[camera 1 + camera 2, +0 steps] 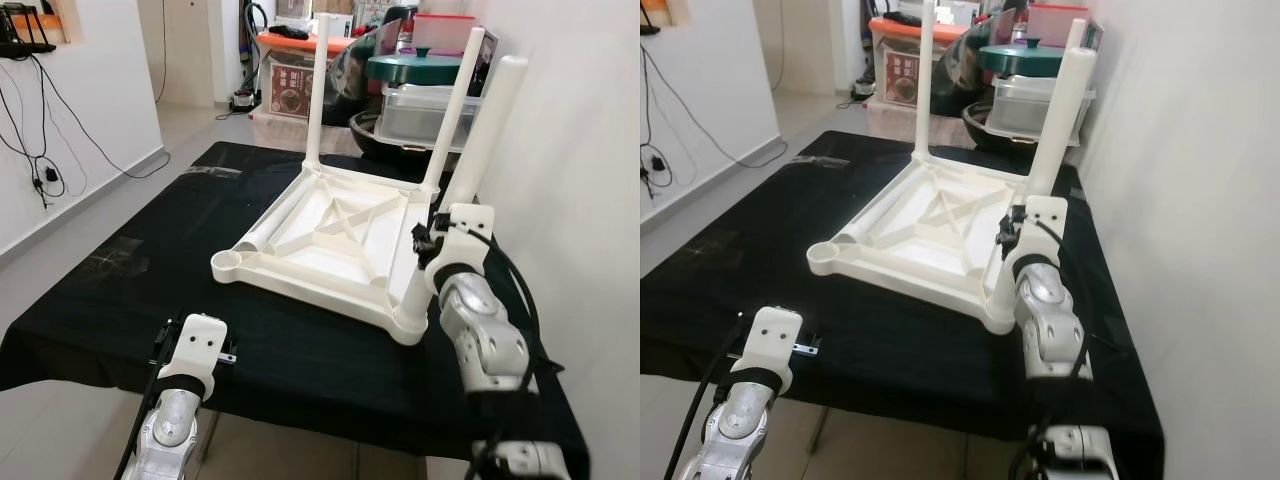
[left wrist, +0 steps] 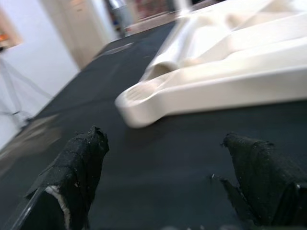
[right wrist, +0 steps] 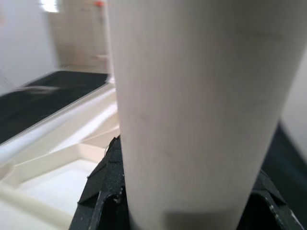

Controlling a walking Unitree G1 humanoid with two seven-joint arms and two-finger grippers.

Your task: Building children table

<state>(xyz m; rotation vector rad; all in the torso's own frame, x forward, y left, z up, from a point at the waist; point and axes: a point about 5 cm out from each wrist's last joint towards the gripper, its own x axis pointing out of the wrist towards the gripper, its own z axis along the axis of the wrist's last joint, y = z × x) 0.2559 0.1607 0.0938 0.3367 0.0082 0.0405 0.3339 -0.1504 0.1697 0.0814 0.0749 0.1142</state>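
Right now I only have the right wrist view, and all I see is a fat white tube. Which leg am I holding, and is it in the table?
Observer: The right hand grips the near right leg low down. The leg's foot sits in the corner socket of the upturned table top.
Operator: How many legs are in?
Observer: Three. The near left socket is empty.
Operator: Where's my left hand?
Observer: The left hand is open, low over the black cloth, just short of that empty corner.
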